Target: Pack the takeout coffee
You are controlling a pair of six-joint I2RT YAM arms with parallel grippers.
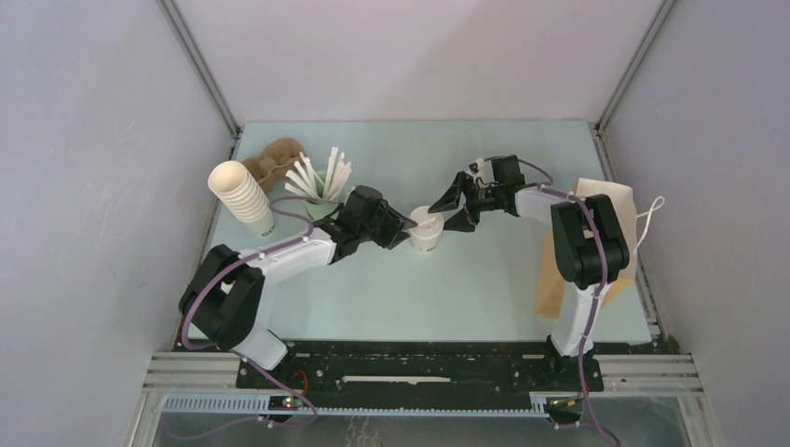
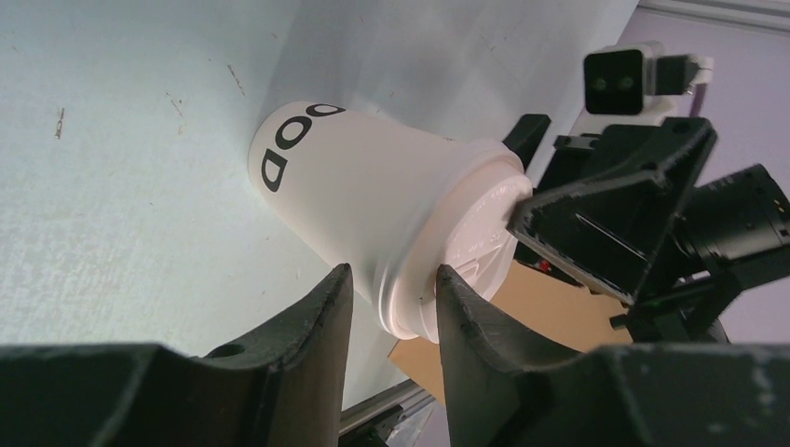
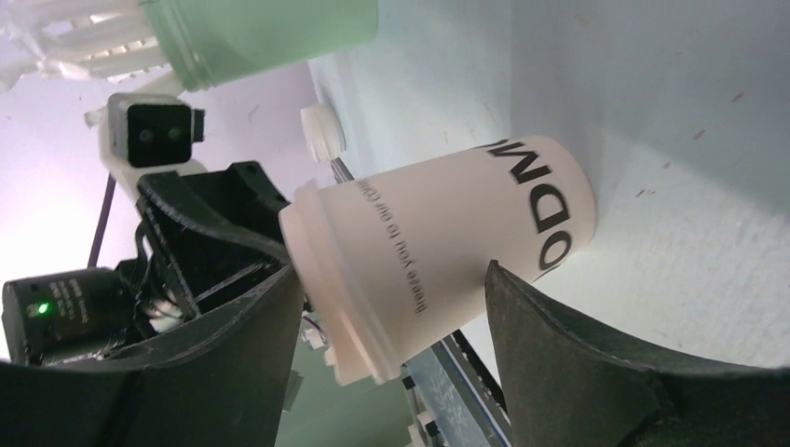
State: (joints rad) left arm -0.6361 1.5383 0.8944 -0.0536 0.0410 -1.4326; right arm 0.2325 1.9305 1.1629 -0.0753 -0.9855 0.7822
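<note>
The takeout coffee (image 1: 426,230), a small cream-white paper cup with black print and a white lid (image 2: 475,233), stands upright on the pale green table (image 1: 391,289) at its middle. My left gripper (image 1: 408,226) is at the cup's left. In the left wrist view its fingers (image 2: 393,279) straddle the lid's rim with a narrow gap, slightly open. My right gripper (image 1: 447,214) is at the cup's right, wide open. In the right wrist view (image 3: 391,270) one finger is over the lid and the other beside the cup's wall (image 3: 447,242).
A tall stack of cream cups (image 1: 240,196), a pale green cup of white sticks (image 1: 321,186) and a brown pulp carrier (image 1: 277,158) stand at the back left. A brown paper bag (image 1: 617,200) lies along the right edge. Walls enclose the table.
</note>
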